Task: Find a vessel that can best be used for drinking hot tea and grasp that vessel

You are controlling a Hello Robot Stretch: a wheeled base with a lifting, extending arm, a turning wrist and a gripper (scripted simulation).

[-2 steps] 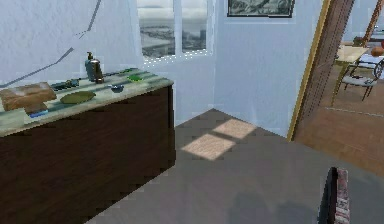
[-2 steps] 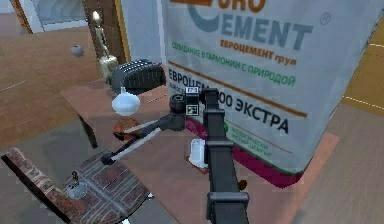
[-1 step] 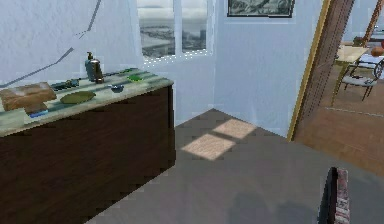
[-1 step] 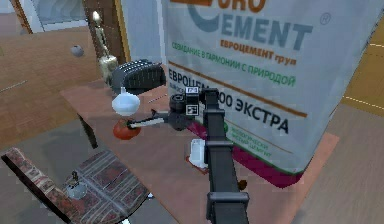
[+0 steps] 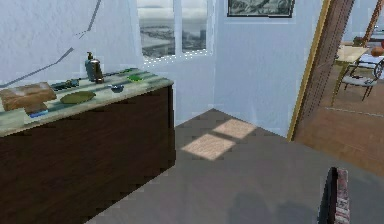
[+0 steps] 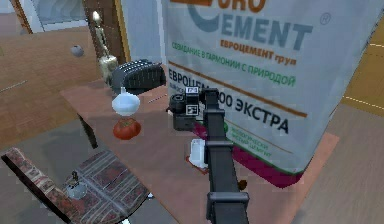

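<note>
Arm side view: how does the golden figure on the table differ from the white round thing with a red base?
The golden figure is tall and slim; the white round thing is low and bulb-shaped. The figure is all gold; the round thing is white above a red-orange base. The figure stands farther up the picture than the round thing. Both stand upright on the brown table.

A home, dark-fronted counter point(image 5: 90, 150) with dishes point(image 5: 78, 97), window point(image 5: 175, 28), wooden doorframe point(image 5: 312, 70) (chair point(image 5: 362, 75) beyond)
</note>
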